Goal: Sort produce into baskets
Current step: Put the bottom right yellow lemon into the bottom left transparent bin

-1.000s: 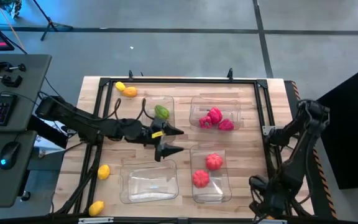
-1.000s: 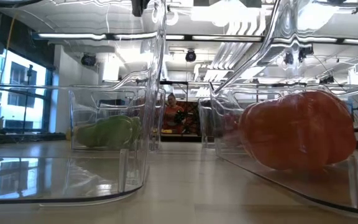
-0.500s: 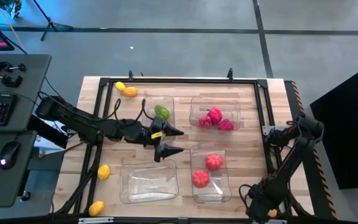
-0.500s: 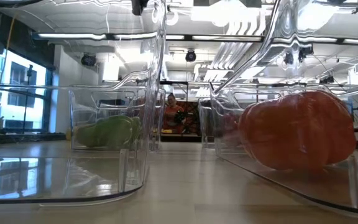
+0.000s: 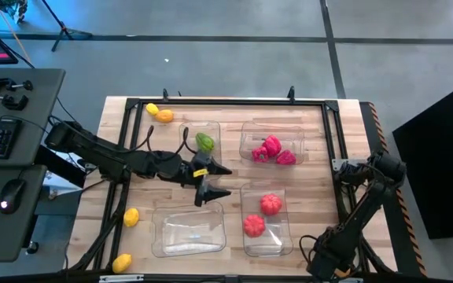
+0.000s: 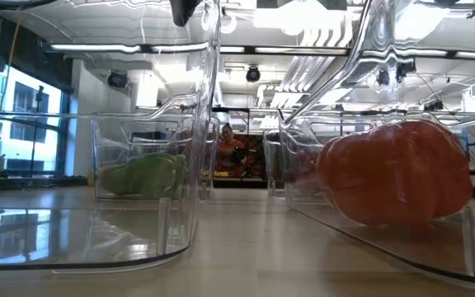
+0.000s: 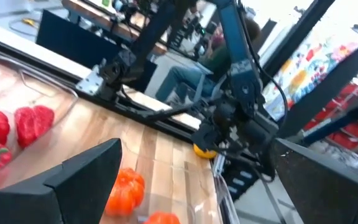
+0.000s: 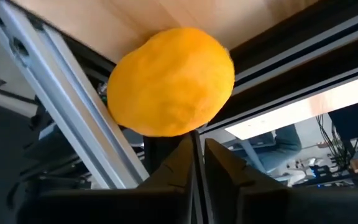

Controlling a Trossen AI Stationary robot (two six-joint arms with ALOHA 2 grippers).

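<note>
Four clear baskets stand on the wooden table. The far left one [image 5: 189, 135] holds a green piece [image 5: 204, 141]. Red-pink pieces [image 5: 271, 149] lie in the far right one [image 5: 246, 137]. The near right one [image 5: 280, 236] holds two red pieces [image 5: 270, 203], and the near left one [image 5: 189, 229] holds nothing. My left gripper [image 5: 217, 180] hovers open between the baskets. My right gripper [image 8: 197, 163], low at the table's near right corner, is shut, its tips at a yellow-orange piece [image 8: 169, 81] that also shows in the left wrist view [image 7: 204, 151]. My right gripper's shut fingertips [image 8: 188, 146] stand at the lower edge [image 8: 185, 129] of the yellow-orange piece, which lies against the table's black frame rail. Whether they touch it I cannot tell.
Loose yellow and orange pieces lie at the far left [image 5: 152, 109] [image 5: 164, 115] and the near left [image 5: 131, 216] [image 5: 122, 262]. A black frame [image 5: 226, 102] rims the table. A desk with keyboard and mouse [image 5: 6, 141] stands to the left. A person [image 6: 228, 140] sits far behind.
My right arm has folded lower, its elbow sinking toward the table's near right corner. The left arm and the produce in the baskets have stayed where they were.
</note>
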